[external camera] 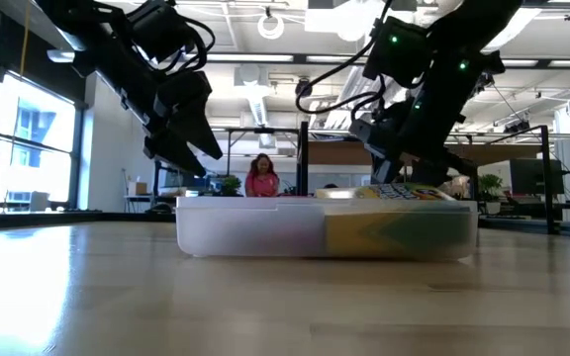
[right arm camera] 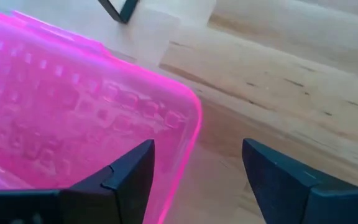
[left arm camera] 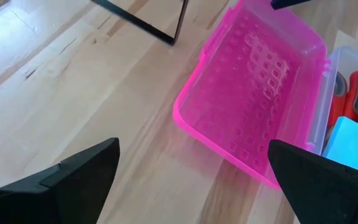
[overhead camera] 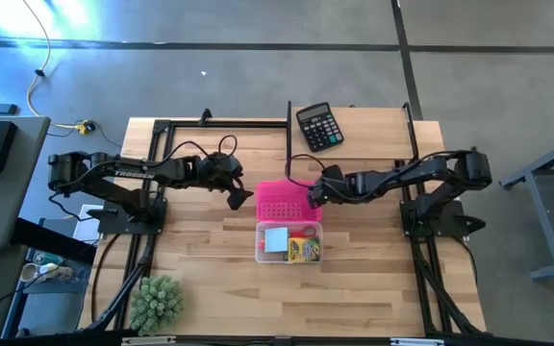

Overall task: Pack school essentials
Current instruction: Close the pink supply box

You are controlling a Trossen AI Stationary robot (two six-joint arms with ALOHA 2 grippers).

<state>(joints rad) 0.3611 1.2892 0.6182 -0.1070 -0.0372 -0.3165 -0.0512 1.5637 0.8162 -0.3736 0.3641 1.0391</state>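
One clear plastic case (overhead camera: 289, 242) sits near the middle of the desk (overhead camera: 373, 279), its pink lid (overhead camera: 282, 203) swung open and lying flat on the far side, still joined along the hinge. Inside the case show one yellow-green crayon box (overhead camera: 305, 252), one light-blue square notepad (overhead camera: 276, 239) and the red handles of one pair of scissors (overhead camera: 307, 232); other contents cannot be made out. The lid is translucent pink plastic with a grid of small square dimples and rounded corners; the case walls are frosted and smooth. The desk is pale wood in butcher-block strips.

Two grippers flank the lid. The left gripper (overhead camera: 239, 196) hovers just beside its left edge, fingers spread wide and empty. The right gripper (overhead camera: 314, 196) is at the lid's right edge, fingers apart, one on each side of the rim.

One black calculator (overhead camera: 318, 127) lies at the far edge, well apart. One spiky green plant (overhead camera: 156, 303) stands at the near left corner.
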